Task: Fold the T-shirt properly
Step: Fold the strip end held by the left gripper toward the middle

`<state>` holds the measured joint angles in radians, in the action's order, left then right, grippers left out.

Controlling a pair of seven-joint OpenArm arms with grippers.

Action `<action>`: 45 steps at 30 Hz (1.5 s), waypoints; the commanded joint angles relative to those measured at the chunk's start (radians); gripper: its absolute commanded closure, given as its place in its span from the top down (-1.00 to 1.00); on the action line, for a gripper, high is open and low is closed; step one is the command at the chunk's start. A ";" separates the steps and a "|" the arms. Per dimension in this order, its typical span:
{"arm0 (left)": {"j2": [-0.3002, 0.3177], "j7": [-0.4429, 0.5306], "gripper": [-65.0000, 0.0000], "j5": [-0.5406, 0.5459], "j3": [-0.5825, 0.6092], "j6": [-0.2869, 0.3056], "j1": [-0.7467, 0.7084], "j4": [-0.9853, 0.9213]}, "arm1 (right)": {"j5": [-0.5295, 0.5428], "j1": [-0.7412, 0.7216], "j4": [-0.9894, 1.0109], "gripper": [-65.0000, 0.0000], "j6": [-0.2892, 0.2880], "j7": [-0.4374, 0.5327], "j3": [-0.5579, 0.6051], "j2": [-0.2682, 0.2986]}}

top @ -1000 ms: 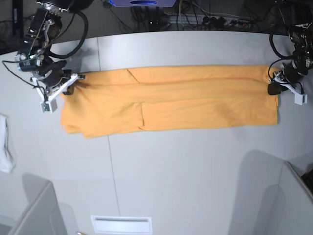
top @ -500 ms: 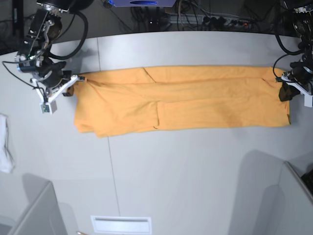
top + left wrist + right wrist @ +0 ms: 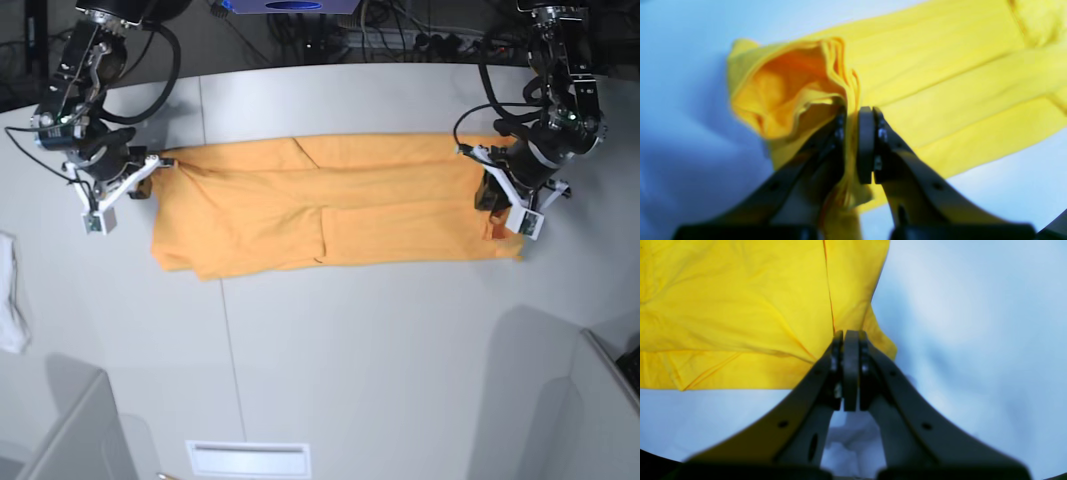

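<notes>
Pale grey tabletop (image 3: pixel 350 340) fills the base view, with cables and dark gear behind its far edge. On it, the left gripper (image 3: pixel 853 140) is clamped on a bunched fold of the large light-orange cotton T-shirt (image 3: pixel 330 205), a pouch of cloth puffing open just beside its tips and the long folded band running away from them. At the opposite end the right gripper (image 3: pixel 846 370) has its jaws pressed together at the shirt's edge, fabric spreading ahead of it. Well apart, a small white cloth (image 3: pixel 10 300) lies at the table's edge.
</notes>
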<state>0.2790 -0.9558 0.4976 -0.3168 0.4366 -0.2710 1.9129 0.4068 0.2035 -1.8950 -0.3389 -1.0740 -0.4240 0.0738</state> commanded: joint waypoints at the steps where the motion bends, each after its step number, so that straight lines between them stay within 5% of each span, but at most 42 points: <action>1: -0.002 0.008 -1.00 0.000 0.014 0.000 0.012 0.018 | 0.008 -0.009 -0.015 -1.00 -0.001 0.016 -0.003 0.008; 15: -0.134 0.004 -1.00 -0.155 0.264 -0.002 0.088 0.015 | 0.008 -0.008 -0.015 -1.00 -0.001 0.016 -0.003 0.008; 27: -0.255 0.004 -1.00 -0.153 0.327 -0.002 0.129 -0.054 | 0.008 -0.008 -0.015 -1.00 0.001 0.016 -0.003 0.007; 45: -0.278 0.005 -1.00 -0.144 0.327 -0.002 0.157 -0.131 | 0.008 -0.005 -0.015 -1.00 0.001 0.016 -0.003 0.007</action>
<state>0.0032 -0.9714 0.3378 0.0101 0.4335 -0.1276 1.7664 0.4042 0.2066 -1.8950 -0.3386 -1.0740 -0.4236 0.0708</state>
